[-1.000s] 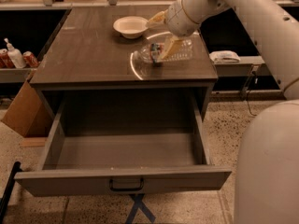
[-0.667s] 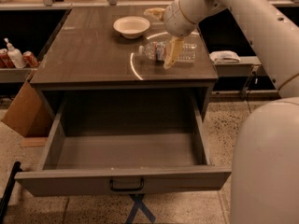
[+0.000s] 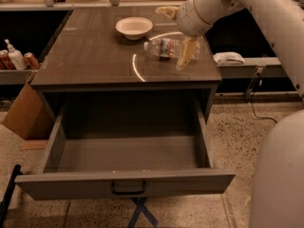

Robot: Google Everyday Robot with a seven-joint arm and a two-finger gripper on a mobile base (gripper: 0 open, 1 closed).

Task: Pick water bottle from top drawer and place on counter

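The water bottle (image 3: 164, 47) lies on its side on the counter (image 3: 90, 56), right of centre, cap pointing left. My gripper (image 3: 176, 32) hangs just above and to the right of it, open, with one pale finger (image 3: 186, 55) down beside the bottle's right end and the other up near the back. It does not hold the bottle. The top drawer (image 3: 126, 180) is pulled fully out below the counter, and its inside shows nothing in it.
A white bowl (image 3: 134, 26) sits on the counter behind the bottle. The left shelf holds a white pump bottle (image 3: 15, 56) and cans (image 3: 31, 60). A cardboard box (image 3: 26, 113) leans at left. A white cloth (image 3: 228, 58) lies on the right shelf. My base (image 3: 278, 175) fills the lower right.
The gripper has moved slightly to the right. The bottle lies free on the counter.
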